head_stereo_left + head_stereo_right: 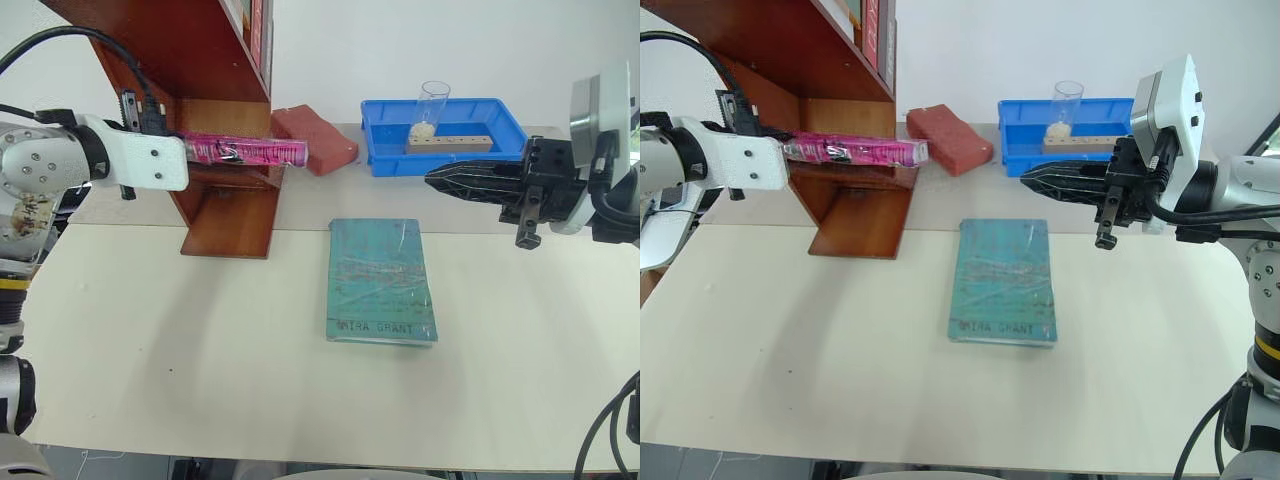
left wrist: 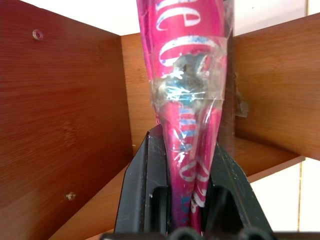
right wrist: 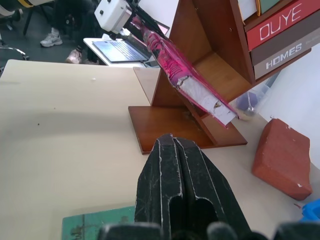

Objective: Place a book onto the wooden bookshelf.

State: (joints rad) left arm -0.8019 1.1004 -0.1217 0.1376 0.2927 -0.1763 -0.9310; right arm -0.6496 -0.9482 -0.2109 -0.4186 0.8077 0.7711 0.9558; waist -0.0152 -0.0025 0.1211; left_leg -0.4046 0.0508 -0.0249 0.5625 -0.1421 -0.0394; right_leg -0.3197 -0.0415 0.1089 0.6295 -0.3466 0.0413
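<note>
Pale table (image 1: 200, 360): teal book (image 1: 381, 282) flat at centre; bookshelf (image 1: 215, 150), red block (image 1: 315, 138), blue bin (image 1: 440, 135) along back.

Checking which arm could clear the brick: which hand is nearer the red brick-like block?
Right. The left hand holds the pink book, whose end nearly reaches the block; the right hand hovers closer to it, before the blue bin.

left gripper (image 2: 187, 200) raised, fingers clamped, right gripper (image 1: 440, 180) raised level, fingers pressed together

White wrist housings with small screws, silver forearms, looping black cables, and matte black ridged jaws.
</note>
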